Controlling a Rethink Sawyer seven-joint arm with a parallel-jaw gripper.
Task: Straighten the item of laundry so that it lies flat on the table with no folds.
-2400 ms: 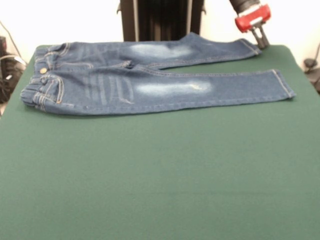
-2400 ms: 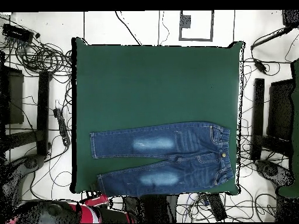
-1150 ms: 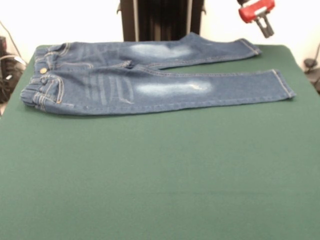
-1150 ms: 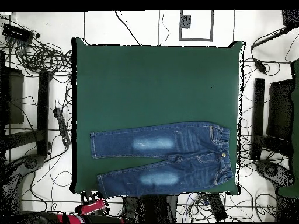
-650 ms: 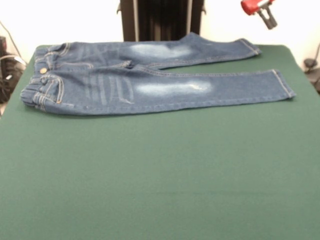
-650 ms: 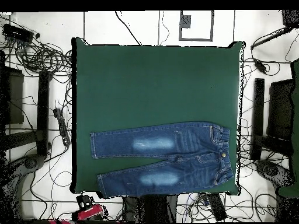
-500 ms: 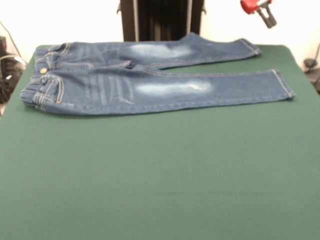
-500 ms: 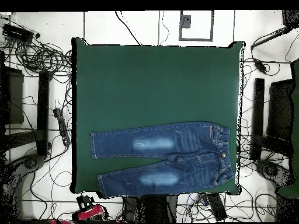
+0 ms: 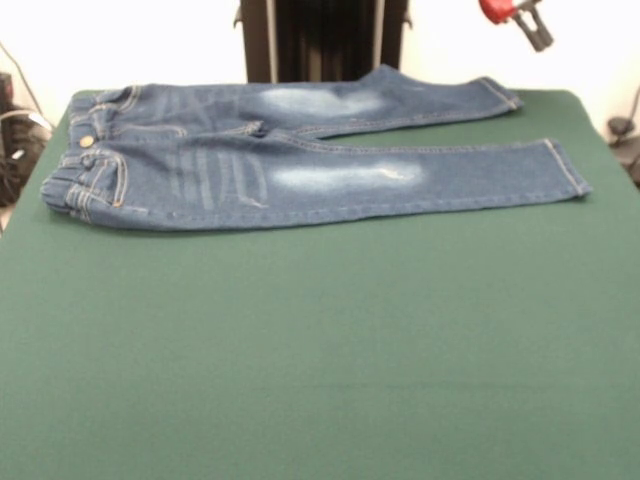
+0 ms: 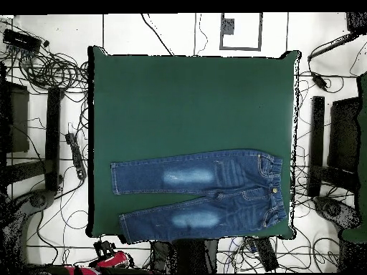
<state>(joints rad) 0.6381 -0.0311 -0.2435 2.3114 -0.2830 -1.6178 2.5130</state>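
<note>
The small blue denim jeans (image 9: 300, 160) lie spread out along the far side of the green table (image 9: 320, 350), close to the robot's pedestal. The waistband with its brass button is at the left and both legs stretch to the right, apart from each other. The pale thigh patches face up. In the overhead view the jeans (image 10: 208, 193) lie along the table's (image 10: 193, 100) bottom edge, waistband to the right. My gripper (image 9: 533, 28) is drawn back high at the top right, clear of the jeans and off the table's corner. It shows in the overhead view (image 10: 107, 258) below the bottom left corner.
The black pedestal (image 9: 320, 40) stands right behind the jeans. Tangled cables (image 10: 43, 64) and black stands (image 10: 317, 143) lie on the floor round the table. A wide stretch of bare green top (image 9: 320, 400) lies in front of the jeans.
The gripper has moved slightly up and away at the top right of the front view. The jeans have not moved.
</note>
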